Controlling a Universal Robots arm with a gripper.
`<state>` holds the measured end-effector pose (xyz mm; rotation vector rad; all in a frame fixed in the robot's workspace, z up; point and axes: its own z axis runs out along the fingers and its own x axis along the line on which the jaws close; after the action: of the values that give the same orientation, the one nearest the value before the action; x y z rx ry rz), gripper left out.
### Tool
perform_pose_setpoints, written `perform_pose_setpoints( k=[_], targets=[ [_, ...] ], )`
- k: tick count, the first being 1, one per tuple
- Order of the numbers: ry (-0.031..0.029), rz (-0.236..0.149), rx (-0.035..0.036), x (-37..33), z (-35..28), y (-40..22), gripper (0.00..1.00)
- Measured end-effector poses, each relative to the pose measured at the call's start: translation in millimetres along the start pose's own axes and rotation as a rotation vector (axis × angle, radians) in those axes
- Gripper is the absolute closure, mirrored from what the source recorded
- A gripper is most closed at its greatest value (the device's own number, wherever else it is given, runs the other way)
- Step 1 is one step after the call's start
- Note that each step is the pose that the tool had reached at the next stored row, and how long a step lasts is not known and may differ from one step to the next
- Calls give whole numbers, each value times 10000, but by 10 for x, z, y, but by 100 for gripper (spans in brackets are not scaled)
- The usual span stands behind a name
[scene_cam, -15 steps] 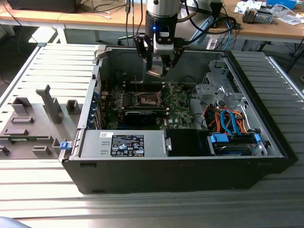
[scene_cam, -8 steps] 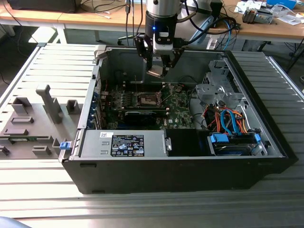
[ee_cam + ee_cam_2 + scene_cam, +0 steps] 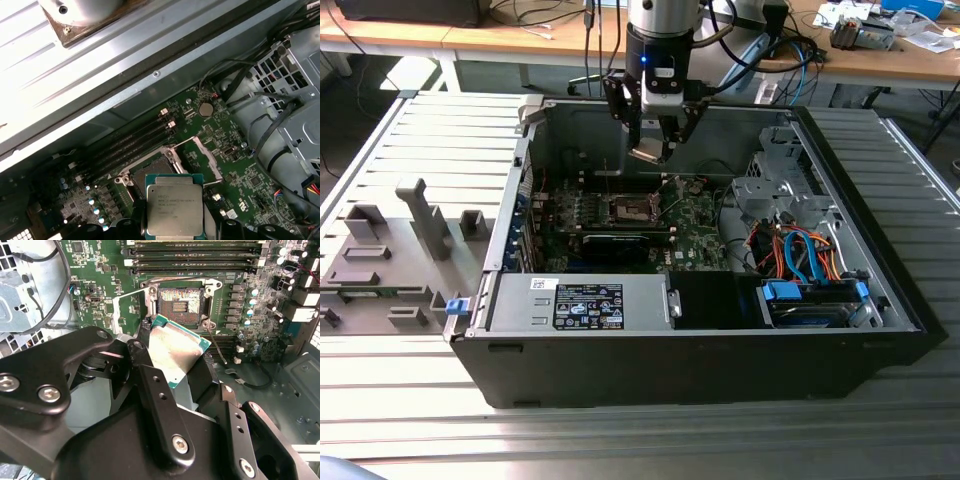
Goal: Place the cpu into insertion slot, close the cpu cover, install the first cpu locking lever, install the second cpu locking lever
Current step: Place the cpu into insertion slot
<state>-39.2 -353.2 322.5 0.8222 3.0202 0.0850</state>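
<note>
My gripper [image 3: 650,152] hangs above the open computer case, shut on the cpu [image 3: 648,155]. In both wrist views the cpu [image 3: 175,351] [image 3: 174,209] is a silver-topped square chip with a green edge, pinched between black fingers [image 3: 150,390]. It hovers above and apart from the insertion slot [image 3: 181,302] [image 3: 150,172], a dark square socket on the green board [image 3: 630,208]. The slot stands bare, its contacts exposed. The cpu cover [image 3: 131,310] [image 3: 206,156] is swung open beside the socket.
Memory slots [image 3: 195,260] run along one side of the socket. A long black expansion card [image 3: 615,243] lies nearer the exterior camera, then the power supply [image 3: 582,300]. A drive cage with coloured cables [image 3: 800,250] fills the exterior view's right. Grey fixtures [image 3: 400,250] sit outside the case on the exterior view's left.
</note>
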Motion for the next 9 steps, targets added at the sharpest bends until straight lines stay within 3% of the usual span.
perform_pose_setpoints(
  k=[9],
  targets=[
    [-16, 145, 13, 0, 3, 0, 46]
  ],
)
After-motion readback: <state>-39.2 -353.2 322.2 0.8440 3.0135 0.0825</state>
